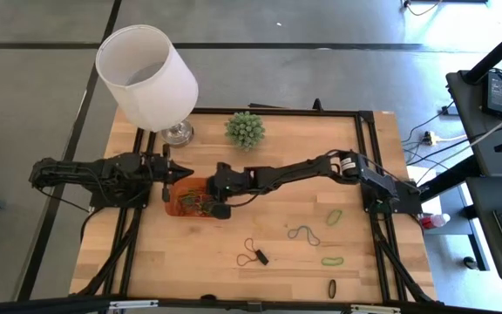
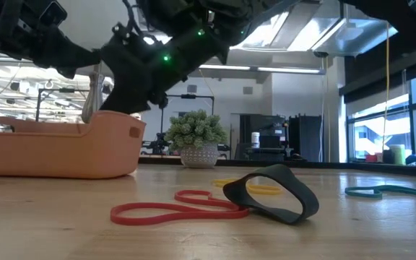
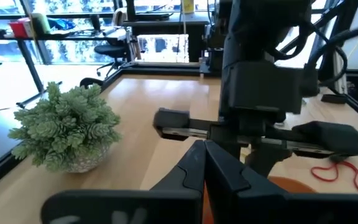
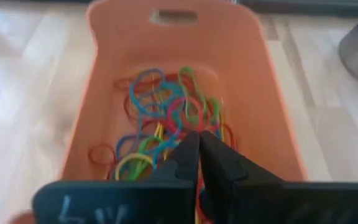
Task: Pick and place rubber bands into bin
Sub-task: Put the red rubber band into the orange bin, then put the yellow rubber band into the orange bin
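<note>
Right tool [image 4: 198, 144] above bin [image 4: 110, 81] rim

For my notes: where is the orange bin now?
In the high view the bin sits left of centre, between both grippers, below the lamp.

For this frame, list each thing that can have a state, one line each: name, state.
bin: upright on the table, holding a tangle of coloured rubber bands.
loose bands on the table: several lying flat, outside the bin.
right gripper: over the bin, fingertips together.
left gripper: shut, empty, beside the bin.
lamp: standing, unlit as far as I can tell.
plant: upright.
</note>
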Motion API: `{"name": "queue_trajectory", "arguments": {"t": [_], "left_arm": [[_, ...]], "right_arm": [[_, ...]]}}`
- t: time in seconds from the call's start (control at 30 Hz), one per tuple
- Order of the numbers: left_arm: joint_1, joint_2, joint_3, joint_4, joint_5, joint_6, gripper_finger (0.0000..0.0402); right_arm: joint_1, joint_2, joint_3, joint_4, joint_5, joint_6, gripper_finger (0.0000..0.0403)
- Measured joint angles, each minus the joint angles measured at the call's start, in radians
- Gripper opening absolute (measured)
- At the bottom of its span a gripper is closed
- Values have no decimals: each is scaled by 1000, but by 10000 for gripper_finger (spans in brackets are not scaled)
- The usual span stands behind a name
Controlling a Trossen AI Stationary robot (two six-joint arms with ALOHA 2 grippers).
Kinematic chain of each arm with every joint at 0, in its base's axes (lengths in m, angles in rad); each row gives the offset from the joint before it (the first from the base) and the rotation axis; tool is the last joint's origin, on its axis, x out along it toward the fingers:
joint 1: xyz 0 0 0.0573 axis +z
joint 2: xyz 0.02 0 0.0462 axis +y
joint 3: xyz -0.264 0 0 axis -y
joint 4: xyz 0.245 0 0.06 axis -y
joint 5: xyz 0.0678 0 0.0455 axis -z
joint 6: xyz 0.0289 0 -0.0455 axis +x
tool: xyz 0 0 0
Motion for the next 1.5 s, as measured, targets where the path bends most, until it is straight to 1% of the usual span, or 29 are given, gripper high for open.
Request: {"name": "queue_trajectory", "arguments": {"t": [0.17, 0.47, 0.5, 0.57, 0.6, 0.63, 0.73, 0.77, 0.9, 0.97, 1.03, 1.1, 1.2, 1.27, 1.37, 1.5], "left_arm": [[0, 0, 0, 0, -61, -10, 2], [0, 1, 0, 12, -53, -9, 2], [0, 1, 0, 11, -53, -9, 2], [0, 1, 0, 12, -53, -9, 3], [0, 1, 0, 12, -54, -8, 4], [0, 1, 0, 12, -54, -8, 5], [0, 1, 0, 12, -56, -7, 4], [0, 1, 0, 12, -56, -7, 3], [0, 1, 0, 12, -57, -7, 2], [0, 1, 0, 12, -57, -17, 3], [0, 1, 0, 5, -57, -39, 2], [0, 4, 0, -14, -56, -42, 2], [-2, 19, 0, -37, -53, -45, 3], [-2, 40, 0, -28, -53, -58, 2], [-2, 75, 0, -10, -53, -60, 2], [-2, 152, 2, 20, -55, -70, 2]], "right_arm": [[0, -11, 0, -64, 0, 0, 70], [-4, -33, 0, -80, -2, -1, 170], [-4, -35, 0, -86, -19, -1, 178], [-7, -35, 9, -137, -105, -36, 192], [-9, -35, 13, -154, -132, -62, 197], [-8, -35, 13, -153, -128, -82, 200], [-6, -35, 17, -145, 26, -79, 203], [-8, -35, 17, -146, 39, -89, 204], [-10, -35, 17, -147, 24, -107, 204], [-8, -46, 16, -180, 19, -108, 204], [-6, -77, 14, -220, 15, -109, 202], [-8, -137, -5, -238, 16, -131, 192], [-14, -255, -89, -203, 19, -146, 166], [-23, -350, -195, -169, 20, -136, 146], [-39, -524, -423, -36, 19, -97, 117], [-51, -765, -764, 144, 22, 24, 81]]}}
